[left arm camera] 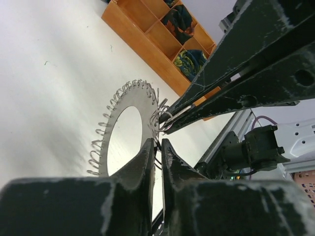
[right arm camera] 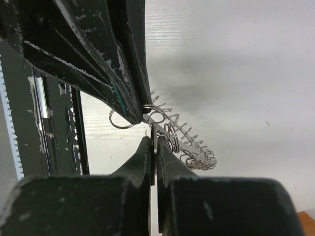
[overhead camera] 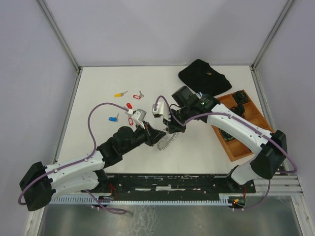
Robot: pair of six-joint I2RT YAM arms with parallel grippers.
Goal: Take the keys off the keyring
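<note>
Over mid-worktop (overhead camera: 98, 88): keyring (overhead camera: 166, 141) pinched by left gripper (overhead camera: 156, 135) and right gripper (overhead camera: 172, 130); coloured keys (overhead camera: 119, 93) lie loose, well apart.
Left wrist: fingers (left arm camera: 145, 162) shut on rim.
Right wrist: fingers (right arm camera: 140, 157) clamp thin edge.
Judgement: light, stiff, snaggy; hold flat rim.

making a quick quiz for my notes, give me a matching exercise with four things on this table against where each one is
Things:
1. keyring
2. yellow key
3. black cloth
4. wooden tray

Places:
A. along the right edge of the table
B. pinched between the left gripper and the right gripper
C. at the far side, back right
D. lying loose, far left of the grippers

Pairs: 1-B, 2-D, 3-C, 4-A
</note>
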